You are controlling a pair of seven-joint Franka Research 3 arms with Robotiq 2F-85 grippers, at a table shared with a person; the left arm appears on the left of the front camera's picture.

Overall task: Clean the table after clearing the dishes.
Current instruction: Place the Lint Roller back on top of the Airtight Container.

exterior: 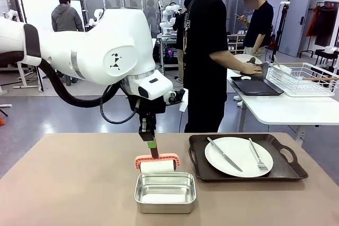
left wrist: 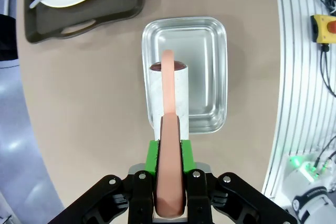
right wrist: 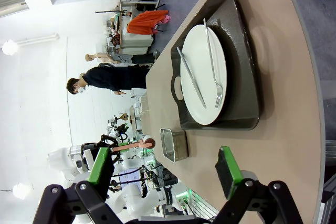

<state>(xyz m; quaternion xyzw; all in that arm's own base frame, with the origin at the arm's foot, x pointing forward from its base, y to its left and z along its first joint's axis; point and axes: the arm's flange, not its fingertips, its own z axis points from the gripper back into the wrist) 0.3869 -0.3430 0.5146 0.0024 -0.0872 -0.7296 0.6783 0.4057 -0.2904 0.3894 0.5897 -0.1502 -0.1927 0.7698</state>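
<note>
**Roller gripped, one tray of dishes left on the table**

Front view: my left gripper (exterior: 152,146) is clamped on the handle of the pink-framed roller (exterior: 157,162). I hold it upright at the far rim of the steel pan (exterior: 165,193), which sits by the middle of the table's (exterior: 69,183) near edge. I take the pan to be the roller's resting place, so the tool is ready there for wiping. The tray (exterior: 197,170) with plate (exterior: 241,149), knife (exterior: 225,154) and fork (exterior: 257,156) lies beside the pan, toward the table's right edge. I judge it must leave before I roll that part.

Left wrist view: my green pads (left wrist: 153,156) pinch the handle from both sides. The roller (left wrist: 168,93) lies over one side of the pan (left wrist: 205,66). I cannot tell whether it touches the rim.

Right wrist view: my right gripper (right wrist: 164,169) stands wide and empty. It looks along the table at the tray (right wrist: 244,51) and plate (right wrist: 203,77), probably kept free to handle them.
</note>
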